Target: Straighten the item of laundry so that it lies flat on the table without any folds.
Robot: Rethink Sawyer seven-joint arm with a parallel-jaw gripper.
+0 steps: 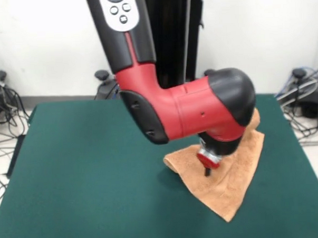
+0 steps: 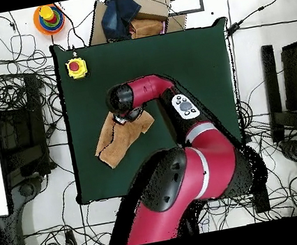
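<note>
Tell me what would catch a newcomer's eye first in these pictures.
The big red and black arm dominates, bending down over the green table with its gripper just above the orange-tan towel. The towel lies rumpled and angled, partly under the arm. From overhead, a yellow box with a red button sits near a table corner.

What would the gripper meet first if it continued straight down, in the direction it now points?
Most likely the towel: the gripper points down right over its folded part, with the green table beneath it. Whether it already touches the cloth is unclear.

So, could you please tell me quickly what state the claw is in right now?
Claw: low over the towel; open or shut cannot be told.
</note>
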